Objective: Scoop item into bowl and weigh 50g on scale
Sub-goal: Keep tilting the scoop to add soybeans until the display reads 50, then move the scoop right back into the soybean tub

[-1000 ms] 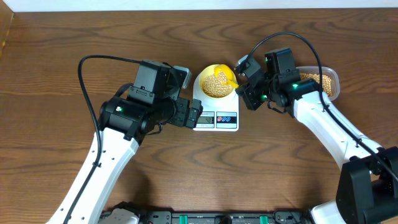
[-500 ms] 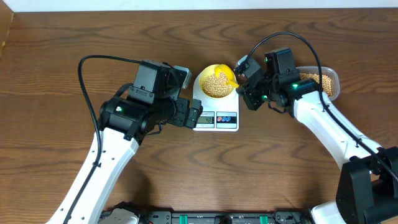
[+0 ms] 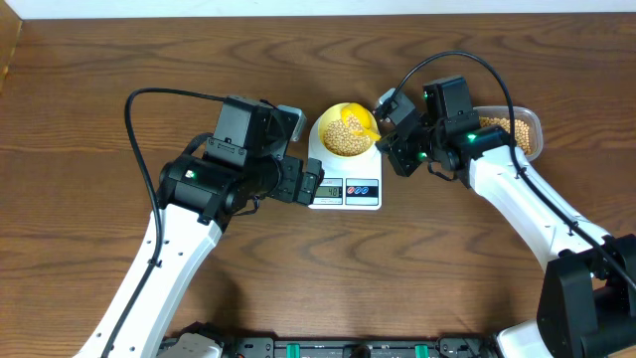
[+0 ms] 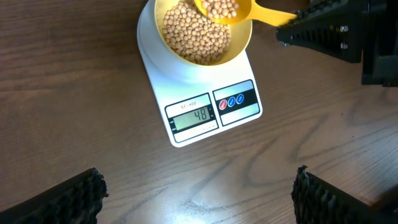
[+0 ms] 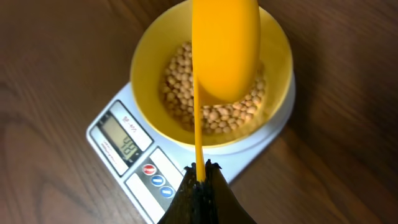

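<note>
The pale yellow bowl (image 3: 345,131) sits on the white scale (image 3: 345,179) and holds tan beans (image 4: 194,34). The scale's display (image 4: 194,116) reads 48. My right gripper (image 5: 200,171) is shut on the handle of the bright yellow scoop (image 5: 225,50), which hangs over the bowl (image 5: 146,56) with beans in it (image 4: 222,7). The scoop also shows in the overhead view (image 3: 368,122). My left gripper (image 4: 198,193) is open and empty, above the left edge of the scale (image 4: 186,81).
A clear plastic tub (image 3: 532,124) with more beans (image 3: 515,129) stands at the back right, behind my right arm. The table's back edge runs well behind the scale.
</note>
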You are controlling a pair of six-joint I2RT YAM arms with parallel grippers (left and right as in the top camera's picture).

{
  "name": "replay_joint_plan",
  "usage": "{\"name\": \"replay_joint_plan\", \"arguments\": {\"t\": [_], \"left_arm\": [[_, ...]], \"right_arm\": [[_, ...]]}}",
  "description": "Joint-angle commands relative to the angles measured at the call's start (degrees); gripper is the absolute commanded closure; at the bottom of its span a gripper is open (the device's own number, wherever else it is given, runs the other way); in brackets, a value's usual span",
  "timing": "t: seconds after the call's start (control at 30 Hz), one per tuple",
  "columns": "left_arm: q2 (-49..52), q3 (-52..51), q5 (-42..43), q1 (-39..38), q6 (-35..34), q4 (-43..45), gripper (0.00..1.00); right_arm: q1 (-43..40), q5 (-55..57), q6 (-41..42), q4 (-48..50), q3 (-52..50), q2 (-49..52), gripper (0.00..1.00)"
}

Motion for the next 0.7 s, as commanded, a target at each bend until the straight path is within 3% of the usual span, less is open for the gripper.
{"name": "replay_joint_plan", "arguments": {"t": [0.0,0.67], "left_arm": [[-0.5,1.6,-0.4,0.2,-0.7,-0.1,0.02],[-0.5,1.6,-0.4,0.2,-0.7,-0.1,0.02]], "right_arm": [[0.3,-3.4,2.8,0.2,1.2,-1.4,0.99],[0.3,-4.0,6.8,0.6,1.2,-1.4,0.99]]}}
